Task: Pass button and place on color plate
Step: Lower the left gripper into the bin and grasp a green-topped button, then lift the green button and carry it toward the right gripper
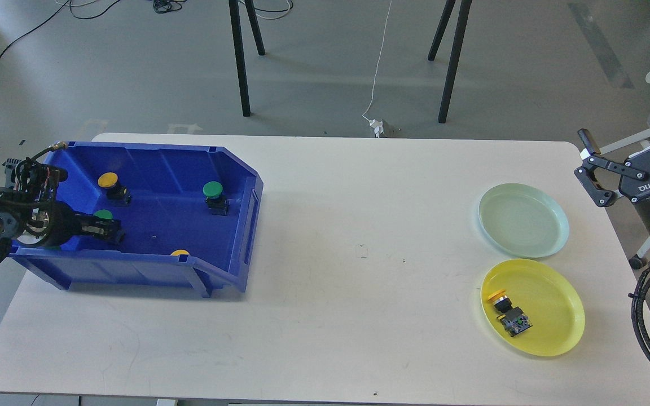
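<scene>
Buttons lie scattered in the blue bin (pixel 235 186) at the left end of the white worktop (pixel 347 237). One yellow-capped button (pixel 112 185) sits toward the bin's back left, a green-capped button (pixel 214 196) stands near the right wall, and another yellow cap (pixel 180 253) just peeks over the bin's front rim, its body hidden. A second green cap (pixel 102 214) shows close behind the left hand (pixel 108 230), which reaches into the bin from the left, low over the bin floor. That hand is dark and its fingers are closed, but I cannot tell whether they touch the green cap beside them.

At the right end of the worktop are two plates, near each other but apart: a pale green plate (pixel 550 248) farther back, with nothing on it, and a yellow plate (pixel 562 332) closer to the front edge. On the yellow plate a yellow-capped push button (pixel 508 316) lies on its side, cap pointing toward the back left, its dark contact block toward the front right.

The right hand (pixel 589 169) hangs beyond the worktop's right edge, level with the green plate and well apart from both plates. Its two fingers are spread wide, holding nothing.
</scene>
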`<state>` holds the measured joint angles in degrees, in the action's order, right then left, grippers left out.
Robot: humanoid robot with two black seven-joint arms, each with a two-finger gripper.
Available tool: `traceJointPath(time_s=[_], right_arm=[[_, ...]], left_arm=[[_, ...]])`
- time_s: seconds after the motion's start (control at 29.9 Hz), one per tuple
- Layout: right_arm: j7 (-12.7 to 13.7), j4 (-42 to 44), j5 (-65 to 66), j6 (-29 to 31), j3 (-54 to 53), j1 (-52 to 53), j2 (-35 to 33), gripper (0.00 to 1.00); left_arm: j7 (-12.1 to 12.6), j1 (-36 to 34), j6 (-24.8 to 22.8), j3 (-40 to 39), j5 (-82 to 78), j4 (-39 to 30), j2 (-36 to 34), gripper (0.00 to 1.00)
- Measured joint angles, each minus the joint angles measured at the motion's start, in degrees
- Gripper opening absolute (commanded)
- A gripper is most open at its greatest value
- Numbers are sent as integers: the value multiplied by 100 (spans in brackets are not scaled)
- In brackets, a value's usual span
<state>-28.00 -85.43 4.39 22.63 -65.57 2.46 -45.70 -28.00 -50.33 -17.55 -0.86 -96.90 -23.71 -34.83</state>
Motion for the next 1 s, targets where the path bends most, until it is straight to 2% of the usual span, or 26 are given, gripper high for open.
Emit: traceJointPath(time_s=[0.13,0.2,0.37,0.47,0.57,0.7,0.87,1.0], right_arm=[[0,0,4,-5,-16,-14,0,99],[0,6,13,-10,-35,-14,0,99],[0,24,143,-42,1,-8,-44,99],[0,39,544,-75,56,-8,-67,99],[0,14,1120,-185,157,-9,-64,99],[0,-111,1432,-292,479,60,-3,99],[0,-324,1476,-323,1059,494,86,99],[0,-284,1495,-392,2023,1438,389,99]], left_arm=[[-1,-345,-163,-72,367,-518,-214,2],[1,-530,-408,-128,755,-1122,-588,2],[1,-866,-993,-827,2179,-3315,-1646,3],[1,-868,-1039,-1551,3089,-4300,-1879,3],[1,-822,-1044,-1964,4127,-4975,-1728,3],[1,-781,-1047,-2034,5005,-5161,-811,3],[1,-614,-1047,-1986,5202,-4244,532,3],[1,-558,-1046,-1987,5306,-3950,849,3]])
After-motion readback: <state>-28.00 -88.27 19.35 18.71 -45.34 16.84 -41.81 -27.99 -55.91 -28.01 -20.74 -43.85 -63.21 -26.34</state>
